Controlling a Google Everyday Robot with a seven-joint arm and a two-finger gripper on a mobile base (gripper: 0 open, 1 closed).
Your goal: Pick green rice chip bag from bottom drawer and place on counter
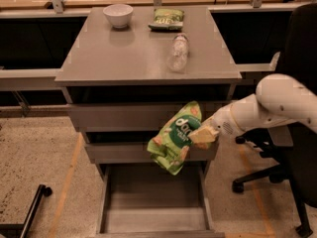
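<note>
The green rice chip bag (174, 137), light green and wrinkly with a dark round logo, hangs in the air in front of the two closed drawer fronts. My gripper (204, 134) is shut on the bag's right edge; my white arm reaches in from the right. The bottom drawer (153, 202) stands pulled out below the bag, its grey floor bare. The counter (143, 48) is the grey slab above, higher than the bag.
On the counter stand a white bowl (118, 15), a flat green bag (167, 19) at the back and a clear plastic bottle (178, 52) lying down. A black office chair (292, 148) stands at the right. A dark bar (29, 209) lies on the floor at the left.
</note>
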